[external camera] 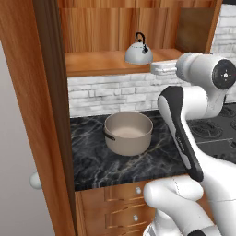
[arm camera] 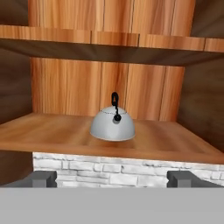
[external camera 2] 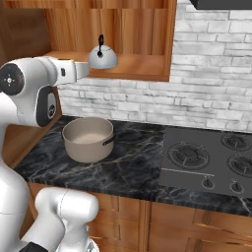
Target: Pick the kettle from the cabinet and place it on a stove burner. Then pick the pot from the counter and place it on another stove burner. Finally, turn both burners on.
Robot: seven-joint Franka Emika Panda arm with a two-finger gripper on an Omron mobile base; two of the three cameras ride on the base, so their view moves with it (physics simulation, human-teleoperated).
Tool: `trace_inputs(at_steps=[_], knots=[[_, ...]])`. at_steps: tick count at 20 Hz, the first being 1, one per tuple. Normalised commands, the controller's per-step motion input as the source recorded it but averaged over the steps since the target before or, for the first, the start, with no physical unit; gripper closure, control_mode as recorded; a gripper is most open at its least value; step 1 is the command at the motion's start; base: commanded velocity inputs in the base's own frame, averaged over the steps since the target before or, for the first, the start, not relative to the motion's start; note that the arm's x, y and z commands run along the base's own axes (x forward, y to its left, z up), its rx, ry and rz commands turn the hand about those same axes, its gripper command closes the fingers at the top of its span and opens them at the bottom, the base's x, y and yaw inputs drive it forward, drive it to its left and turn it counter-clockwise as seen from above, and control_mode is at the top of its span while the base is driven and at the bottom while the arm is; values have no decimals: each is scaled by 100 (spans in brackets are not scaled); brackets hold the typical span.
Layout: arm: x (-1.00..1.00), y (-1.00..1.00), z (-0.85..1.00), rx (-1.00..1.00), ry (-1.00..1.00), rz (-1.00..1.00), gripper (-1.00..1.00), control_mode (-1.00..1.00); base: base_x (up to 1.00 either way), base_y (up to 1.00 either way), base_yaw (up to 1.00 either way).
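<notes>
Kettle [arm camera: 113, 124] sits upright on the plank shelf of the cabinet [arm camera: 65, 135], near the shelf's front edge, well clear of the side panels and of the back wall. In the hand view the tool [arm camera: 112, 178] faces it squarely from in front of the shelf, its two dark tips spread wide with nothing between them and a clear gap to the kettle. Judging by its small squat metal body, the kettle should be light and rigid, but the rounded, smooth silvery shell looks slippery and too wide to pinch securely. The thin black arched handle over the lid knob seems the better hold: narrow, stiff and centred over the weight, so the kettle should hang level. From this side the handle appears edge-on, so the tips would likely close across its thin bar. The pot [external camera: 128, 132] stands on the black marble counter [external camera: 97, 161] below the cabinet, to the left of the cooktop; it looks bulkier and heavier, with short dark side handles. The burners [external camera 2: 189, 155] are bare, so the first step is not yet done.
</notes>
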Motion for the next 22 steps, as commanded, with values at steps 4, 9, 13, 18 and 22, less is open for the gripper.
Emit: trace_inputs(at_steps=[4, 9, 13, 18, 22], knots=[[0, 0, 1, 0, -1, 0, -100, -100, 0, 0, 0], [0, 0, 0, 0, 0, 0, -100, -100, 0, 0, 0], [2, 1, 0, 0, 0, 0, -100, -100, 0, 0, 0], [22, 0, 3, 0, 0, 0, -100, -100, 0, 0, 0], [32, 0, 2, 0, 0, 0, -100, -100, 0, 0, 0]])
